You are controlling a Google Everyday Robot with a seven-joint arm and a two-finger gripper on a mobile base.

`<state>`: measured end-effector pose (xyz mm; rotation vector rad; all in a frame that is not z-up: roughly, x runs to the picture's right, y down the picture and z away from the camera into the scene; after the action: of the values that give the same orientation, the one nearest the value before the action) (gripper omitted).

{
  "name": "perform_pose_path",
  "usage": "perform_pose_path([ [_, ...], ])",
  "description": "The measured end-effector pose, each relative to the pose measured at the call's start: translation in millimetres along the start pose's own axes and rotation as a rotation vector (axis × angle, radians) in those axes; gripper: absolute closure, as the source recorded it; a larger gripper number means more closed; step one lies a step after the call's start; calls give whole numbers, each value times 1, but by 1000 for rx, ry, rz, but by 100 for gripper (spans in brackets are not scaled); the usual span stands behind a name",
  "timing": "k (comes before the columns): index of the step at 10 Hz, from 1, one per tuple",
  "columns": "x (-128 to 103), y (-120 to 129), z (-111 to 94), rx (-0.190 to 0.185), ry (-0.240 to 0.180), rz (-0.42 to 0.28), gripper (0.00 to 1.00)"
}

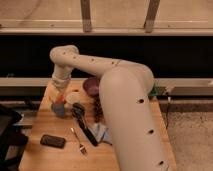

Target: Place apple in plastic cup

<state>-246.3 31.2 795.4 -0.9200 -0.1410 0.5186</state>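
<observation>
The grey-blue plastic cup (58, 110) stands upright near the left edge of the wooden table (50, 157). My gripper (60, 98) hangs at the end of the big cream arm, pointing down directly over the cup. It is shut on the small orange apple (62, 96). The apple shows just above the cup's rim, partly hidden by the fingers.
A cream-topped round thing (73, 97) lies right of the cup and a purple bowl (91, 85) behind it. A dark grape bunch (98, 107), a black-handled tool (82, 122), a fork (78, 141), a grey cloth (102, 133) and a flat black object (52, 141) lie on the table.
</observation>
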Motion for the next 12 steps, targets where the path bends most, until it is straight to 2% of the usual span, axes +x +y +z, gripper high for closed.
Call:
perform_pose_path([
  [4, -2, 4, 17, -47, 30, -15, 96],
  [6, -2, 3, 23, -69, 43, -19, 77],
  [10, -1, 2, 25, -88, 68, -9, 37],
  [11, -1, 3, 25, -93, 68, -12, 32],
  [12, 2, 1, 24, -93, 66, -10, 30],
])
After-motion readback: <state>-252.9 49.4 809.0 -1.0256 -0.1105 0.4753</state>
